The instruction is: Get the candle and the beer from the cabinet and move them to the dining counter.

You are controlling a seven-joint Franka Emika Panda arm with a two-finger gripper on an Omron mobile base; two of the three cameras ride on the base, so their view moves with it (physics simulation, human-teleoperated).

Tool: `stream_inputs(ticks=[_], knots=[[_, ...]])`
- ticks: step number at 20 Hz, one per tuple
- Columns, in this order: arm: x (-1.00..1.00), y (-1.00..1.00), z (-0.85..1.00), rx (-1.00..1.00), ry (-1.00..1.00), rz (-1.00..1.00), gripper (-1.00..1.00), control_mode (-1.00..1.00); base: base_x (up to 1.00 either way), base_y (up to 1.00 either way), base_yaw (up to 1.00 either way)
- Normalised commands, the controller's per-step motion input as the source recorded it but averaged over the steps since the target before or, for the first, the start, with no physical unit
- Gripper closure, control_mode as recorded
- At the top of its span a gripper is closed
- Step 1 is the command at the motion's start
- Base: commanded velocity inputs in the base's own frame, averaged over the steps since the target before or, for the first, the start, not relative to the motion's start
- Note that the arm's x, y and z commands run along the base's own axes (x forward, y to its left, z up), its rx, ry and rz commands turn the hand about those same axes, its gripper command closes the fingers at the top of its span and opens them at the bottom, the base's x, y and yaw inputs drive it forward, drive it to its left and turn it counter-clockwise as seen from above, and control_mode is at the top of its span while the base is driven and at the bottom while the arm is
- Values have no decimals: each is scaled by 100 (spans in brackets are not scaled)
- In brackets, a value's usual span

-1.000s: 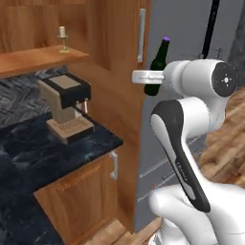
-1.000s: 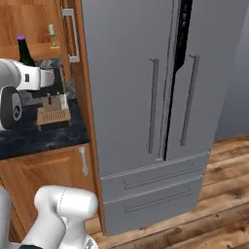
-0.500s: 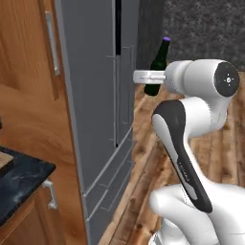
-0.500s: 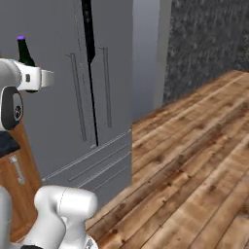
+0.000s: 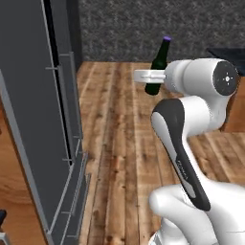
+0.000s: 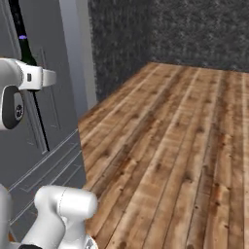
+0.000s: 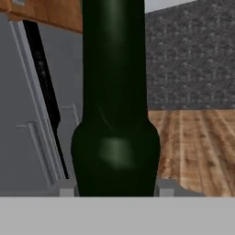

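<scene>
The beer (image 5: 158, 67) is a slim dark green bottle with a purple cap, held upright in the air in front of the arm's upper joint. My gripper (image 5: 152, 76) is shut on its lower body. In the hand view the beer (image 7: 114, 114) stands close up between the fingertips (image 7: 66, 188), which press against both of its sides. In the right base view its purple cap (image 6: 22, 37) shows above the white hand. A dark countertop on a wood base, likely the dining counter (image 5: 227, 52), shows at the far right. The candle and the cabinet are out of view.
A tall grey fridge (image 5: 43, 119) with bar handles stands at the left, and in the right base view the fridge (image 6: 48, 112) is also on the left. Wood plank floor (image 6: 185, 146) stretches to a dark stone wall (image 6: 170, 29). A brown wood panel (image 7: 46, 11) sits above the fridge.
The base has turned, so the whole scene slid left: the counter with the coffee machine and the cabinet left the views, then the fridge moved aside. The beer stays in my gripper.
</scene>
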Motion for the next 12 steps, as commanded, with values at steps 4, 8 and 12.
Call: stream_inputs(ticks=[4,8,12], knots=[[0,0,0,0,0,0,100,100,33,-19,-49],[0,0,0,0,0,0,100,100,41,-7,-40],[0,0,0,0,0,0,100,100,59,-7,-26]])
